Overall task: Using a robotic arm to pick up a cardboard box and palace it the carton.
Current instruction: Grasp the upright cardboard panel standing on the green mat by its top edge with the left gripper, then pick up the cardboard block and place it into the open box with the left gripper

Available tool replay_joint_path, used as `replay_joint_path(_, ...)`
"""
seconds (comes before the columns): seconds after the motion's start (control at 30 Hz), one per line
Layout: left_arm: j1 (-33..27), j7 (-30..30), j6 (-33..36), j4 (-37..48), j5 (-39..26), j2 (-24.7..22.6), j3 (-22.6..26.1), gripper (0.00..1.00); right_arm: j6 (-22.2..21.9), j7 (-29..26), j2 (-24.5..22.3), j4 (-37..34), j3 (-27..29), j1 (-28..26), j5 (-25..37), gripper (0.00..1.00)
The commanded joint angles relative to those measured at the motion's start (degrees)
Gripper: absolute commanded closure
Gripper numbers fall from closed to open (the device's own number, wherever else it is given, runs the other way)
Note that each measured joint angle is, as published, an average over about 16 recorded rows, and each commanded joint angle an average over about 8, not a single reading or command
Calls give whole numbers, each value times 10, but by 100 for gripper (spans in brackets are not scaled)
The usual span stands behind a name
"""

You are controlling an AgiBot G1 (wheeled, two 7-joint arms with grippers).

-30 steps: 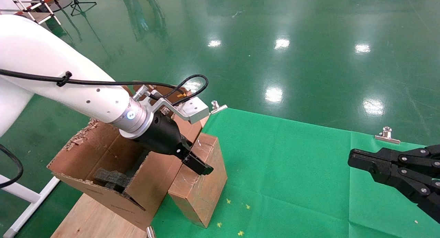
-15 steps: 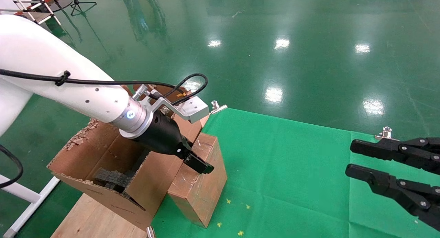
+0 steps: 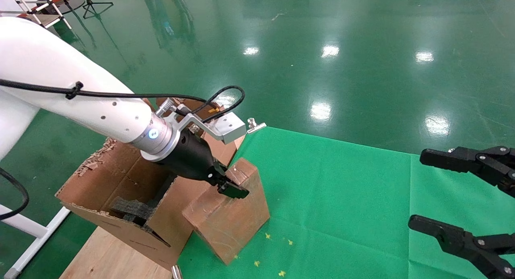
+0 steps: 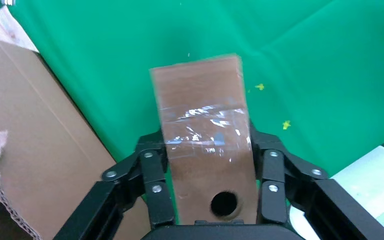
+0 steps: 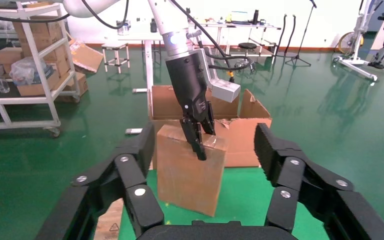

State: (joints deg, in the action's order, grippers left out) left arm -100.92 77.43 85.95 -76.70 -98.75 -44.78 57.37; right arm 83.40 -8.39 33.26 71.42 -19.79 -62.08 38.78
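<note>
Now the left hand (image 3: 231,187) grips the turned cardboard box (image 3: 227,214) against the carton (image 3: 120,182).

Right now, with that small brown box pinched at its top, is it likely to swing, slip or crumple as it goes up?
The cardboard box already turns in the left gripper, so it may swing. Its glossy tape could be slippery. Its faces look flat and undented, so it is probably stiff.

We note white robotic arm (image 3: 60,85), silver wrist, blue light ring, black cable looped, black left gripper (image 3: 230,184), silver screws, all-black right gripper (image 3: 436,192).
</note>
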Motion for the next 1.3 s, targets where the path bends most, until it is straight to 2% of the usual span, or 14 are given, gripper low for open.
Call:
replay_joint_path(0.03, -1, -8, -4, 3, 1, 0, -1, 100, 0, 0, 0, 0, 0, 0, 0, 0)
replay_joint_path(0.33, -45, -112, -35, 50, 60, 42, -56, 100, 0, 0, 0, 0, 0, 0, 0, 0)
replay_joint_path(0.5, -98, -189, -46, 130, 84, 60, -94, 100, 0, 0, 0, 0, 0, 0, 0, 0)
replay_joint_path(0.7, -168, -292, -45, 247, 75, 74, -116, 100, 0, 0, 0, 0, 0, 0, 0, 0)
replay_joint_path(0.93, -213, -399, -49, 361, 13, 81, -100, 100, 0, 0, 0, 0, 0, 0, 0, 0)
replay_joint_path(1.3, -183, -477, -95, 524, -70, 49, -52, 100, 0, 0, 0, 0, 0, 0, 0, 0)
